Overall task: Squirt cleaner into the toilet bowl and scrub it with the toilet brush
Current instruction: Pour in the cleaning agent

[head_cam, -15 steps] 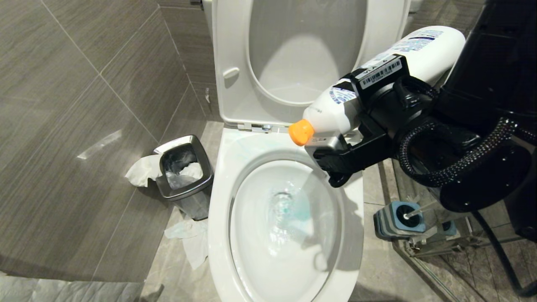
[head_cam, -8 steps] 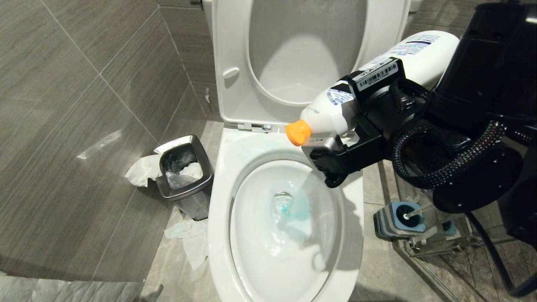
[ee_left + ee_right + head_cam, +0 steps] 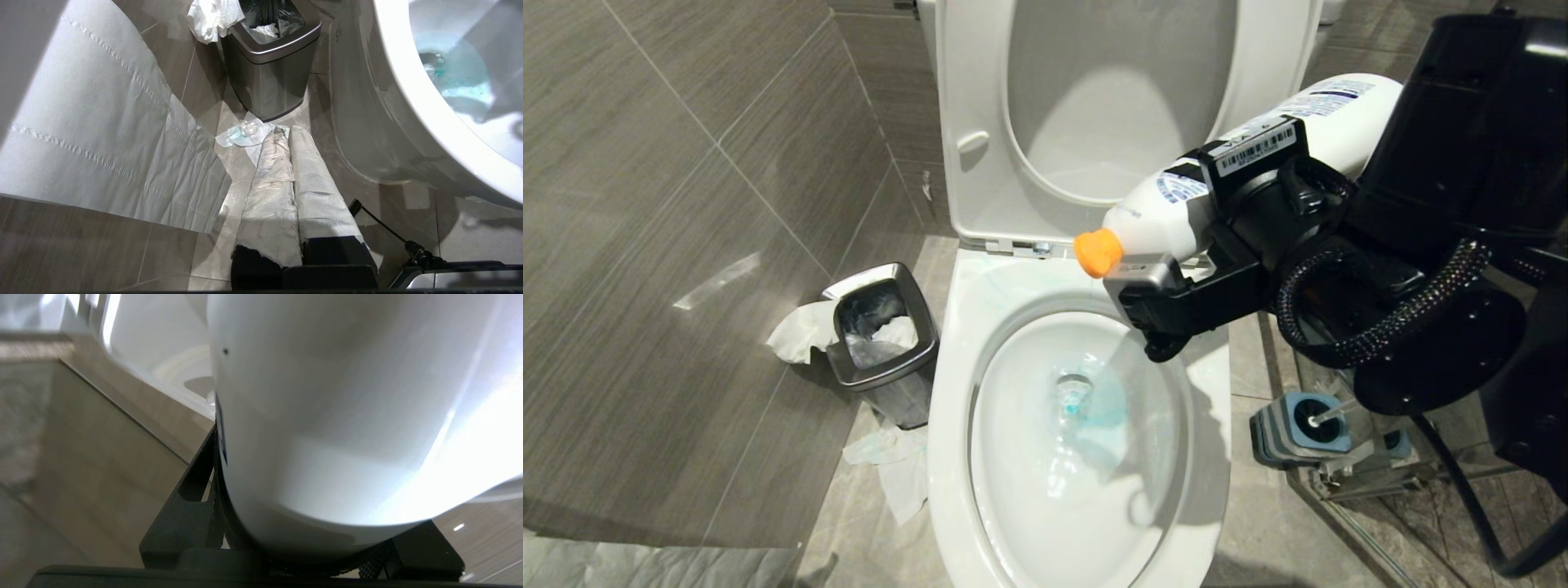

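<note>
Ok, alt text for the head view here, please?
The right gripper holds a white cleaner bottle, orange cap tilted down over the open toilet bowl, where turquoise cleaner pools near the drain. A steel waste bin stands left, the toilet brush in its holder right.

A square steel waste bin (image 3: pixel 880 339) is standing on the grey floor tiles (image 3: pixel 849 523) against the wall. White tissue (image 3: pixel 800 331) is spilling over the bin's rim on the wall side – more crumpled tissue (image 3: pixel 890 469) is lying on the floor just in front of the bin. A black liner (image 3: pixel 271 14) is showing inside the bin.
</note>
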Robot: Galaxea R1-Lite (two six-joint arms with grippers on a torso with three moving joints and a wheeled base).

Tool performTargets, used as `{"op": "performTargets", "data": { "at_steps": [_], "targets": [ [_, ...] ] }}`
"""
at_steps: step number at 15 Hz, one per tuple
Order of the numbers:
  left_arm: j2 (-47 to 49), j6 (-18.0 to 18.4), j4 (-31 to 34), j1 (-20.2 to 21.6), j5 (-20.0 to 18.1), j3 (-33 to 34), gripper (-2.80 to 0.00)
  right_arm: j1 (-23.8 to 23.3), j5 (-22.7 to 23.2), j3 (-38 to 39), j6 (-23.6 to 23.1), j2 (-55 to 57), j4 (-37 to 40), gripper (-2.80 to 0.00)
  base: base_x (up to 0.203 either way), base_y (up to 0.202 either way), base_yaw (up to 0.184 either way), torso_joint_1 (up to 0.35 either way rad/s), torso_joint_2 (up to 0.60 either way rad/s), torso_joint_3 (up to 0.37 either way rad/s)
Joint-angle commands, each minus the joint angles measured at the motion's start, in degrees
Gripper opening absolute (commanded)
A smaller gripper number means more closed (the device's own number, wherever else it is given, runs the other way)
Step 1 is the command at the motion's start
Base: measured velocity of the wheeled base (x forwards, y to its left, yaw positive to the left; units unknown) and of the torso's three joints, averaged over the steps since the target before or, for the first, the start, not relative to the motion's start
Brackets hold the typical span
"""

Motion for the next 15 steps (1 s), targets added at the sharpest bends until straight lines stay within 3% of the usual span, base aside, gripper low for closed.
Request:
{"op": "performTargets", "data": {
  "at_steps": [1, 5, 9, 13, 15],
  "targets": [
    [0.0, 0.0, 0.0, 0.0, 0.0, 0.1, -2.8, 0.0, -0.3, 0.0, 1.7, 0.7, -1.1, -2.8, 0.0, 0.0, 0.0, 0.0, 0.0, 0.0],
    [0.0, 0.0, 0.0, 0.0, 0.0, 0.1, -2.8, 0.0, -0.7, 0.4, 8.3, 1.9, -6.9, -2.8, 0.0, 0.0, 0.0, 0.0, 0.0, 0.0],
    [0.0, 0.0, 0.0, 0.0, 0.0, 0.1, -2.8, 0.0, -3.6, 0.5, 25.6, 3.5, -7.3, -2.8, 0.0, 0.0, 0.0, 0.0, 0.0, 0.0],
    [0.0, -0.1, 0.0, 0.0, 0.0, 0.1, -2.8, 0.1, -3.8, 0.2, 47.6, 6.3, -7.4, -2.8, 0.0, 0.0, 0.0, 0.0, 0.0, 0.0],
    [0.0, -0.1, 0.0, 0.0, 0.0, 0.1, -2.8, 0.1, -3.3, -0.3, 55.2, 7.4, -7.4, -2.8, 0.0, 0.0, 0.0, 0.0, 0.0, 0.0]
  ]
}}
